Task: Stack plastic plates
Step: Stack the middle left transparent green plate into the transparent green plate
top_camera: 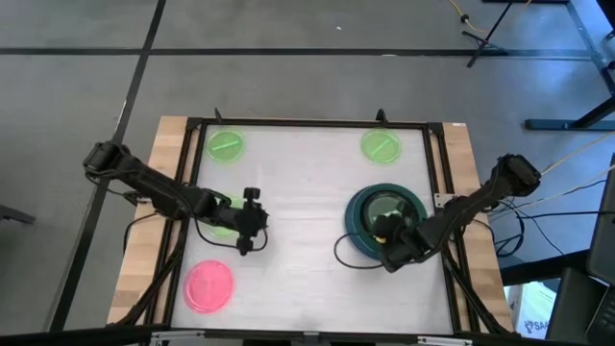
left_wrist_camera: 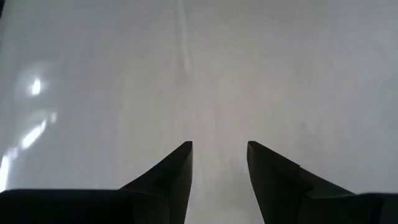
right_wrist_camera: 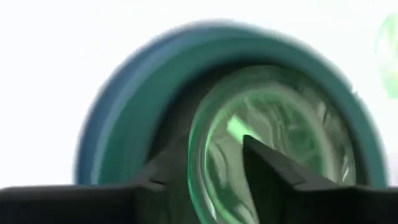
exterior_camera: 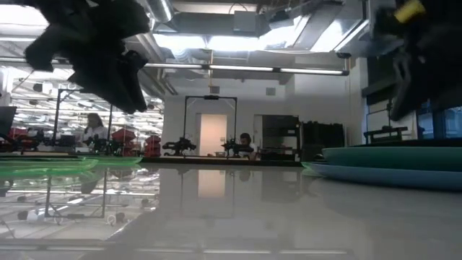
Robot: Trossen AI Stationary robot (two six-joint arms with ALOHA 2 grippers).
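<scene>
A stack of plates stands right of the table's middle: a slate-blue plate at the bottom, a teal-green one on it, then a dark one, and a small lime-green plate on top. My right gripper is at the stack's near edge, slightly open, with one finger on either side of the lime plate's near rim. My left gripper hovers open and empty over bare table left of the middle. The left arm partly covers another lime plate. My right gripper's fingers come slanting down from the near right, one finger seen through the lime plate's rim and the other over the plate's inside. I cannot tell whether they touch the rim. The plate lies on the stack.
Two more lime-green plates lie near the far edge, one at the left and one at the right. A pink plate lies at the near left. In the low view the stack shows at the right and lime plates at the left.
</scene>
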